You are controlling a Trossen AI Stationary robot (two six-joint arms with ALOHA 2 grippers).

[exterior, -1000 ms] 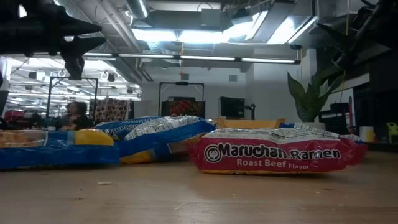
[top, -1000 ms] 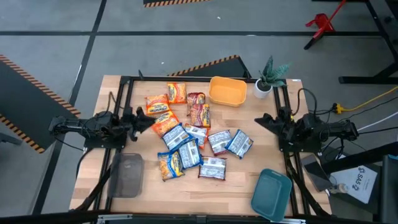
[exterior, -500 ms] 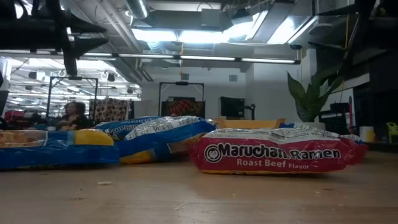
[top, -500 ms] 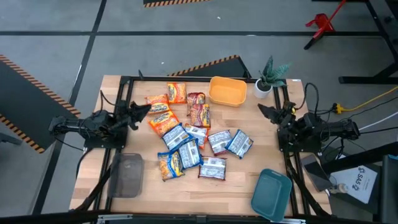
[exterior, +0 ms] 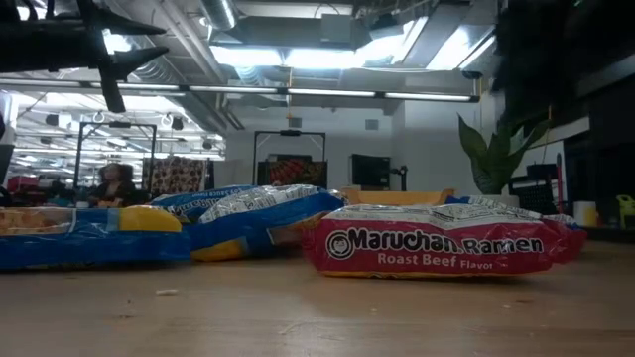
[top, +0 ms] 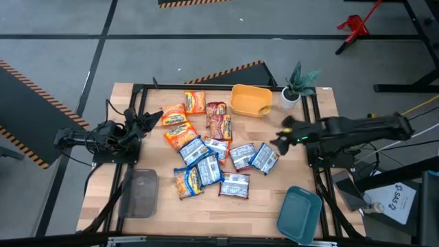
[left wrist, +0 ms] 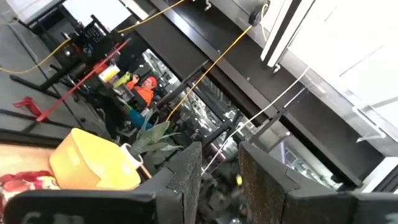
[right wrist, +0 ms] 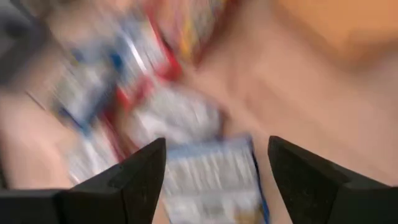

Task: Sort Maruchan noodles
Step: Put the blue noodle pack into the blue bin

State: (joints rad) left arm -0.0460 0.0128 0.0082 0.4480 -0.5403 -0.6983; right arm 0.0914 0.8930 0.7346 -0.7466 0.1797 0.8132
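Right pincer (top: 280, 139) has swung, wide open (empty), over crinkly Maruchan noodles (top: 206, 147).

"Maruchan Ramen – Roast Beef Flavor" on the red noodle packet (exterior: 444, 248)

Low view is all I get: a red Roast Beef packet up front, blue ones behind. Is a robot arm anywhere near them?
Observer: Yes. From above, the right gripper hovers just beside a blue-and-white packet at the pile's right edge.
Operator: Is it holding anything?
Observer: No. Its wrist camera shows its fingers spread wide with nothing between them, and packets below.
Operator: And the other arm?
Observer: The left gripper is at the pile's left side, close to an orange packet, and holds nothing.
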